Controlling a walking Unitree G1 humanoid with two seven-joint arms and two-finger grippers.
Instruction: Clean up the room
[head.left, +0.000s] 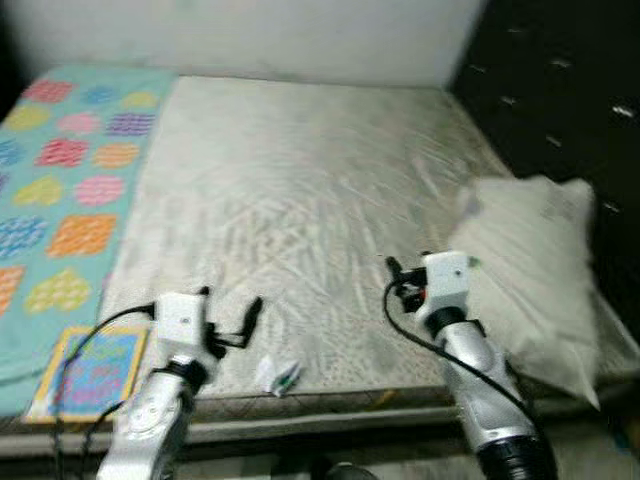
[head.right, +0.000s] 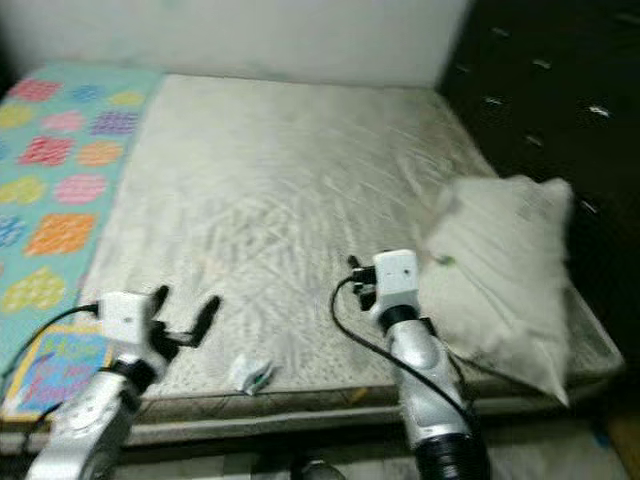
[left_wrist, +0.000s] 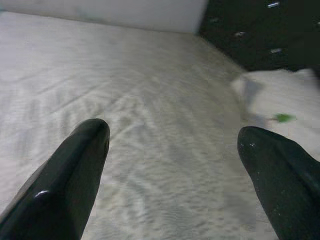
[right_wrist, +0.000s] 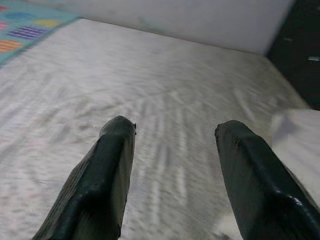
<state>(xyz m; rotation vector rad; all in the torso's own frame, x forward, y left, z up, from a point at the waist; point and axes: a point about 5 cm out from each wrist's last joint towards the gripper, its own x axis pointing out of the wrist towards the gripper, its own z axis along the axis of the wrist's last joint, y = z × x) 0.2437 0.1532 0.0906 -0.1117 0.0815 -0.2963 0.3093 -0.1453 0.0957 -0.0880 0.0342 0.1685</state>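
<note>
A bare grey-white mattress (head.left: 300, 180) lies before me. A small crumpled wrapper (head.left: 278, 376) with a green mark rests near its front edge. My left gripper (head.left: 232, 305) hovers just to the left of the wrapper, open and holding nothing; its fingers (left_wrist: 75, 165) show wide apart in the left wrist view. My right gripper (head.left: 400, 280) is over the mattress beside a white pillow (head.left: 535, 270), also open and holding nothing. One of its fingers (right_wrist: 107, 170) points across the mattress in the right wrist view.
A teal blanket (head.left: 60, 180) with coloured patches covers the bed's left side. A colourful flat book (head.left: 90, 370) lies at the front left corner. Dark furniture (head.left: 560, 90) stands along the right, and a pale wall (head.left: 250, 30) behind.
</note>
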